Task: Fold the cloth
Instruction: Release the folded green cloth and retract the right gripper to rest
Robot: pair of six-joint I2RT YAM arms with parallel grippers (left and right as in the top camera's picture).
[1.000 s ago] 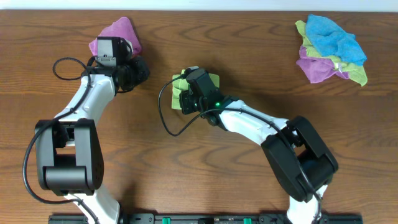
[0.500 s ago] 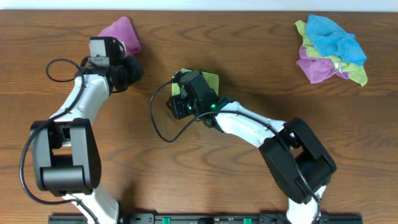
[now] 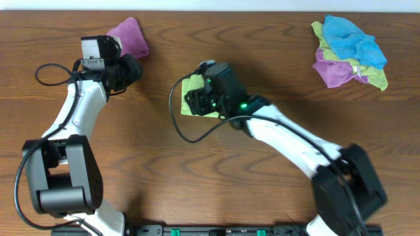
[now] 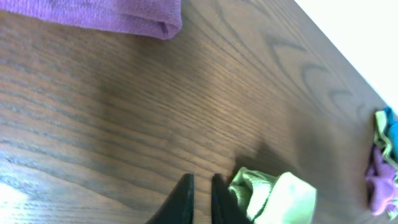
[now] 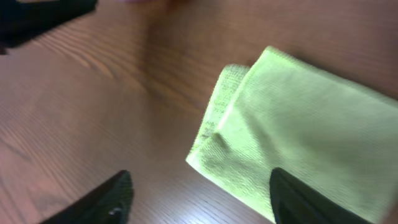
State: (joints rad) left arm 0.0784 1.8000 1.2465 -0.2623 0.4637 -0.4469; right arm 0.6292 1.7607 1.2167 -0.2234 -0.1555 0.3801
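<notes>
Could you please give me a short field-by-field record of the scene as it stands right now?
right gripper: open, empty, over the green cloth's corner
left gripper: shut or nearly so, holding nothing
green cloth: folded, flat on the table
purple cloth: folded, beside the left gripper
cloth pile: crumpled, far right

Brown wood-grain table (image 3: 164,183), evenly lit
A pale strip (image 3: 210,4) runs along its far edge in the overhead view.
</notes>
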